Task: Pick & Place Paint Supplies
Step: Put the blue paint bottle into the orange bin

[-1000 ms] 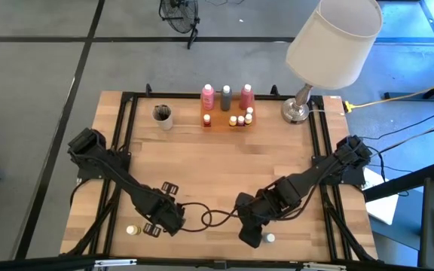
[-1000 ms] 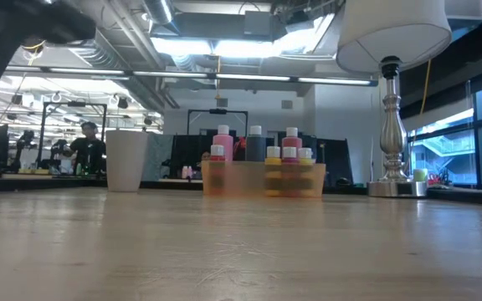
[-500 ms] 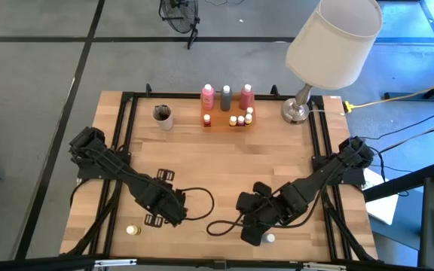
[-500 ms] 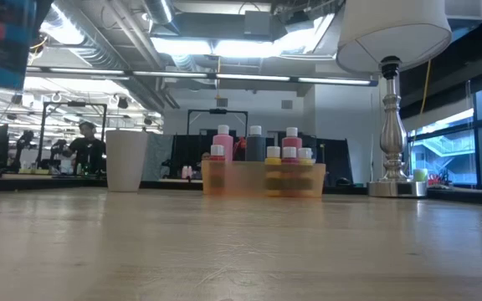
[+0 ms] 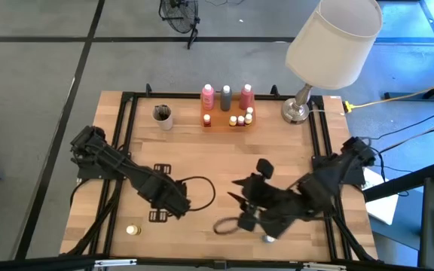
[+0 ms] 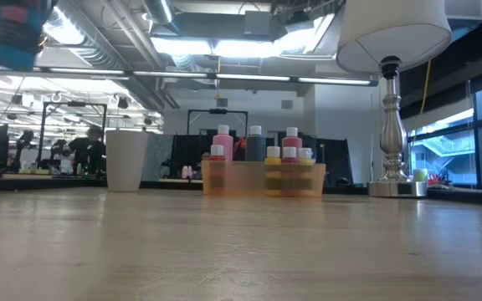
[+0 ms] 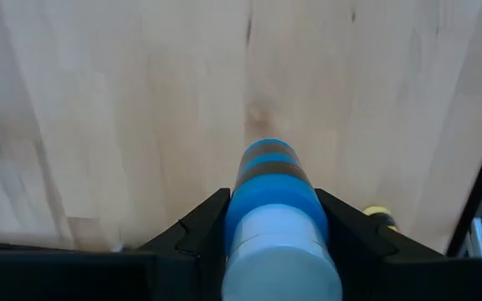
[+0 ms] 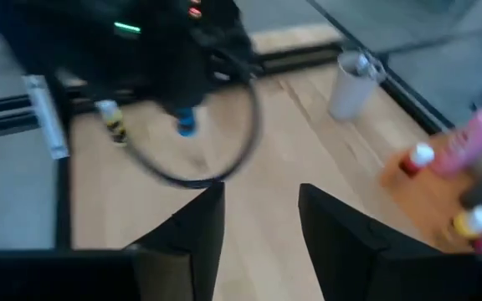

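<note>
A blue pot [image 7: 279, 219] sits clamped between the left gripper [image 5: 173, 202] fingers, lifted over the worktop's front-left area, apparently for carrying toward the orange tray [image 5: 227, 120] at the back edge. The right gripper [image 8: 260, 219] hangs empty, spread.

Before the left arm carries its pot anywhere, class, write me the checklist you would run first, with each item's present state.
1. Left gripper shut on the blue pot: ok.
2. Pot lifted off the table: ok, judging by the left wrist view.
3. Orange tray has a free spot for it: cannot tell.
4. Right gripper open, holding nothing: ok.
5. Yellow-lidded pot near the front edge collected: not ok.
6. Loose cable between the arms out of the way: not ok, it loops right beside the left gripper.
</note>
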